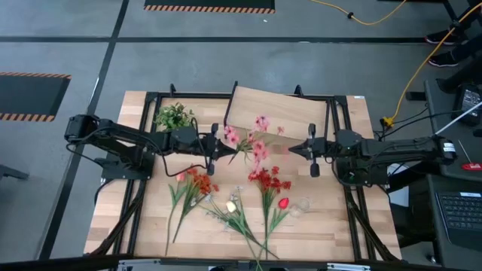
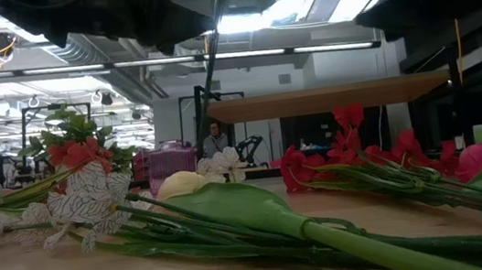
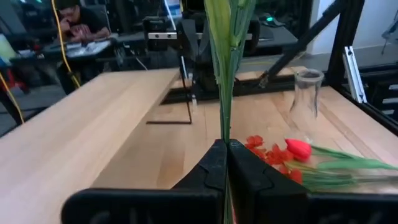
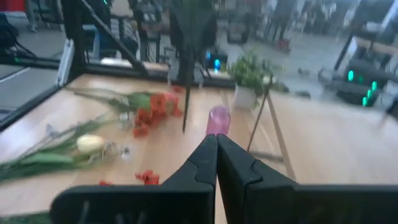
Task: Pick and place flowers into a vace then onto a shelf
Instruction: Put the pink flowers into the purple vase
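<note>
Here the left gripper [image 3: 225,155] pinches a long green-stemmed pink flower [image 1: 258,147] above mid-table, lifted for the clear glass vase [image 3: 305,96] standing near the front, while the right gripper [image 4: 216,152] moves pressed together by the raised light-wood shelf [image 1: 301,114]

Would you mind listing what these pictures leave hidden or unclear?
- Low view: both tools are cut off by the top edge.
- Left wrist view: the pink flower's stem runs past the top edge, hiding its bloom from the left tool.
- High view: the glass vase is too small to show contents.
</note>
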Controlling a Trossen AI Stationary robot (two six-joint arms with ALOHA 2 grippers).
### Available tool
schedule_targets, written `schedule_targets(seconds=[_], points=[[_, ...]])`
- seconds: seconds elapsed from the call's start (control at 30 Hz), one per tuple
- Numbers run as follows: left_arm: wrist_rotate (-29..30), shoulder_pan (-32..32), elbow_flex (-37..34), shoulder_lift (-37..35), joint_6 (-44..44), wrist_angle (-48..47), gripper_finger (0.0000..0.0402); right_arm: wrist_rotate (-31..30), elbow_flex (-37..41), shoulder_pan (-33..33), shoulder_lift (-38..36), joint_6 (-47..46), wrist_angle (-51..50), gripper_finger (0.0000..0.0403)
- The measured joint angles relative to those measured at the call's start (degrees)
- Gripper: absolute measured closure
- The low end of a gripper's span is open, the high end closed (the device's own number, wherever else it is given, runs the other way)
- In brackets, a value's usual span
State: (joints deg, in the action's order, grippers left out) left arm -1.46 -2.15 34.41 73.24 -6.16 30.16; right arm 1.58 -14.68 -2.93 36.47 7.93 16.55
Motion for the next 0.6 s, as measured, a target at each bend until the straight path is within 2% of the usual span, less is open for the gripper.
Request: schedule_targets(seconds=[0.23,0.6], points=[[0.13,0.02,-0.02,2.84,-0.21,8.89,0.0399,1.14,0.01,0.01,5.42,1.35,10.71,0.0391],[0.11,-1.91,2.09,10.34,-0.25,15.48,0.0399,1.14,0.02,0.01,15.84,0.95,22.02,0.0382]])
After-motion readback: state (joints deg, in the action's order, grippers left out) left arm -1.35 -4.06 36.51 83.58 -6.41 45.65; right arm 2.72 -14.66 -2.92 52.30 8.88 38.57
